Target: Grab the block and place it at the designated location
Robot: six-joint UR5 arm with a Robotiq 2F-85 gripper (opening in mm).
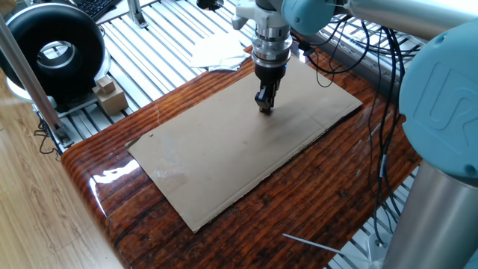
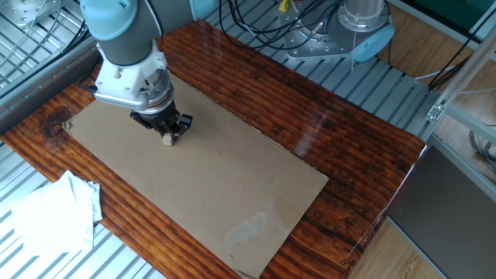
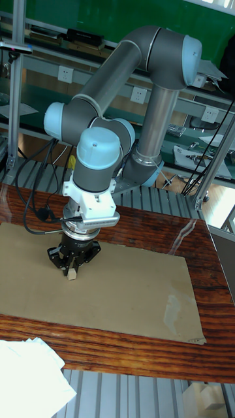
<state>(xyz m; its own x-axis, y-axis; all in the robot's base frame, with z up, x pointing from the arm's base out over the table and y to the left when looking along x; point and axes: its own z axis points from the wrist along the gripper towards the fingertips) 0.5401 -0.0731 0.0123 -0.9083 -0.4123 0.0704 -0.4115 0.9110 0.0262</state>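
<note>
Your gripper (image 3: 72, 269) pinches the small wooden block (image 3: 72, 276) between nearly closed fingers, low over the cardboard sheet (image 3: 130, 294) at left of frame; no target dot shows, so placement remains.

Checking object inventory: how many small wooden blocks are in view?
3: two are stacked beside the table, and one sits between the end effector fingertips, low over the cardboard sheet. Others could be hidden behind the arm.
</note>
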